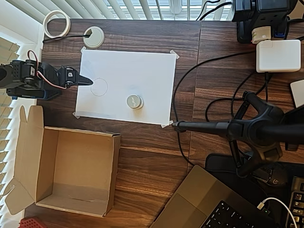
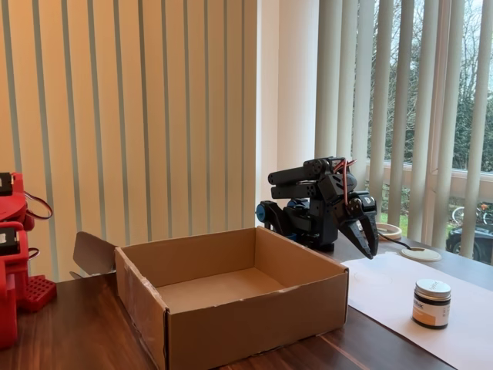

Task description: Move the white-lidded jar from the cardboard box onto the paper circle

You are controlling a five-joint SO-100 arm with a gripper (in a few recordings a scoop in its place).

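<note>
The white-lidded jar (image 1: 134,101) (image 2: 431,303) stands upright on the white paper sheet (image 1: 142,71), outside the cardboard box (image 1: 115,166) (image 2: 254,324), which is open and empty. The small pencil-drawn paper circle (image 1: 99,87) lies left of the jar, apart from it and with nothing on it. My gripper (image 1: 88,81) (image 2: 368,245) is folded back near the arm's base at the sheet's left edge in the overhead view. Its tip points at the circle, its fingers are shut and they hold nothing. It hangs above the table, well clear of the jar.
A white ring grommet (image 1: 93,37) and a tape roll (image 1: 56,23) lie behind the sheet. A black camera stand (image 1: 256,128), cables, a white charger (image 1: 278,55) and a laptop (image 1: 204,204) crowd the right side. The box sits at the front left.
</note>
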